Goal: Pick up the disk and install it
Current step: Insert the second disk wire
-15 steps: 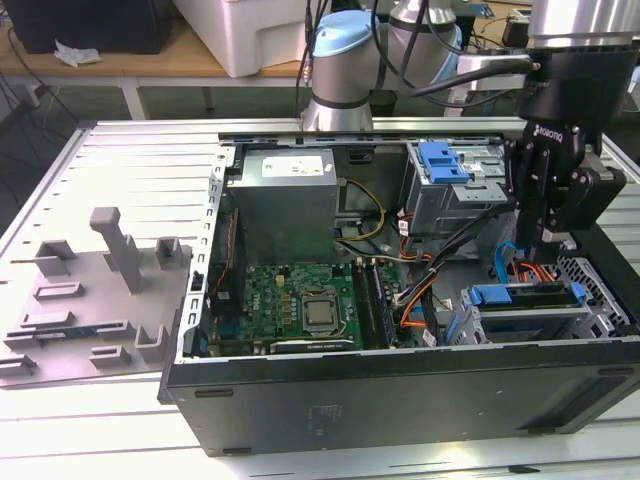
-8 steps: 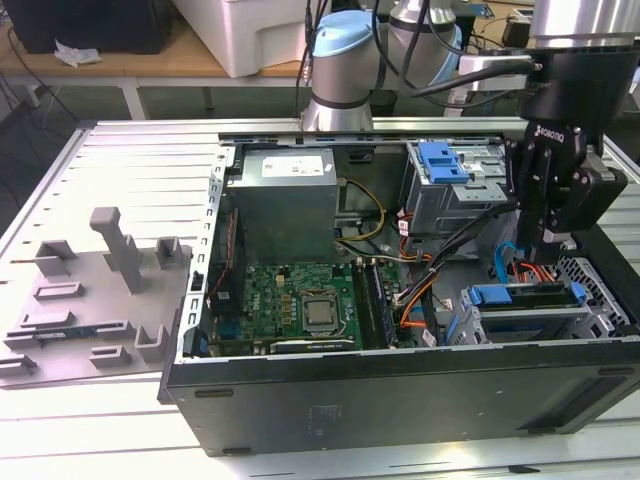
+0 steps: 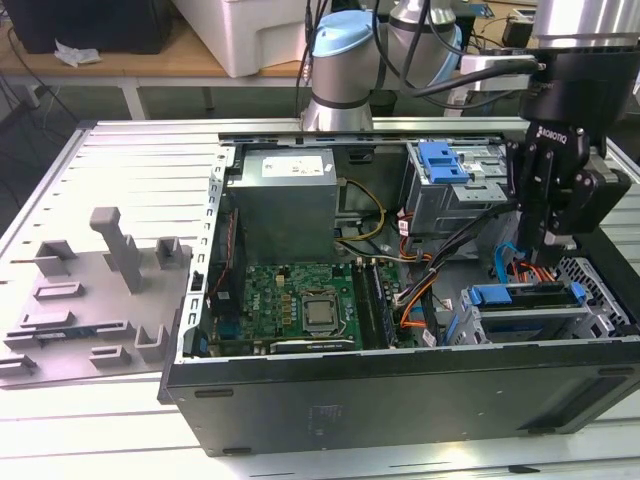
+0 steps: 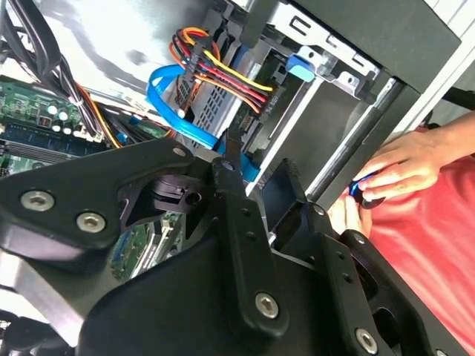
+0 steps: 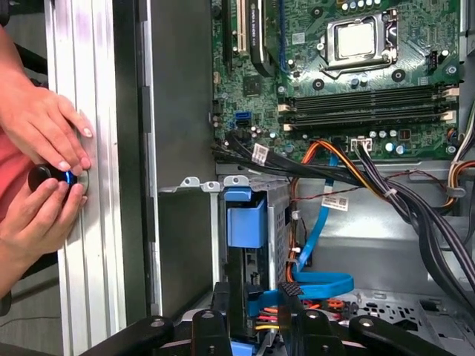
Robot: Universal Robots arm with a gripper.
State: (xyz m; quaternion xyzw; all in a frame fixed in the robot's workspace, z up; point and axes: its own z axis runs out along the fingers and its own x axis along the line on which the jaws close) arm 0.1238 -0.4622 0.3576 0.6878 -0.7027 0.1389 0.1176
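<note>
The disk sits edge-on in the lower metal drive cage of the open computer case, directly below the gripper. Its dark edge shows between the blue carrier ends along the top of the cage. In the first wrist view the disk stands in its slot straight ahead of the gripper, which reaches down to the near end of it. The gripper is partly open; whether it has hold of the disk, I cannot tell.

Just beside the gripper a blue flat cable loops past the cage, with orange and red wires close by. Beyond the disk lies the green motherboard. Outside the case wall, off to the gripper's side, a person's two hands rest on the ribbed table, pinching a small dark knob. Well away from the gripper, past the far side of the case, stands a grey fixture tray.
</note>
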